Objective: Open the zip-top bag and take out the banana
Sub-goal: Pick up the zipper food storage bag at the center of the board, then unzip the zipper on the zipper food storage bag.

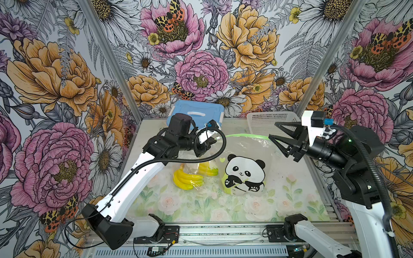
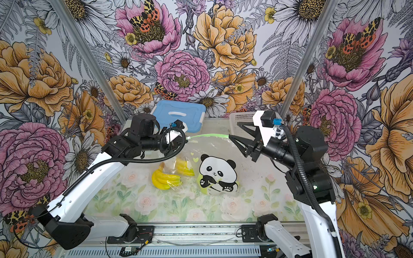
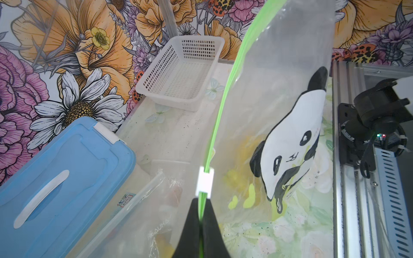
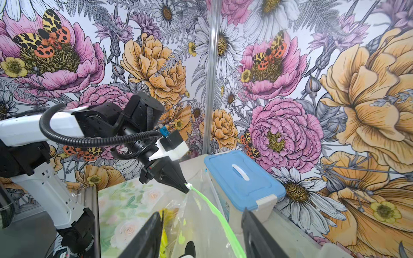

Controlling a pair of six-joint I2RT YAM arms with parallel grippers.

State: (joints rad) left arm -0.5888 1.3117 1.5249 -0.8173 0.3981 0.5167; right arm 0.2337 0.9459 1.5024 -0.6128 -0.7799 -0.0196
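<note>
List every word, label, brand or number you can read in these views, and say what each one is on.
"AUHA": pale letters on clear plastic beside the blue-lidded box; possibly cut off.
Label on that box's side: Chinese-looking characters, too blurred to read.
Zip-top bag: only a panda print, no words readable.
</note>
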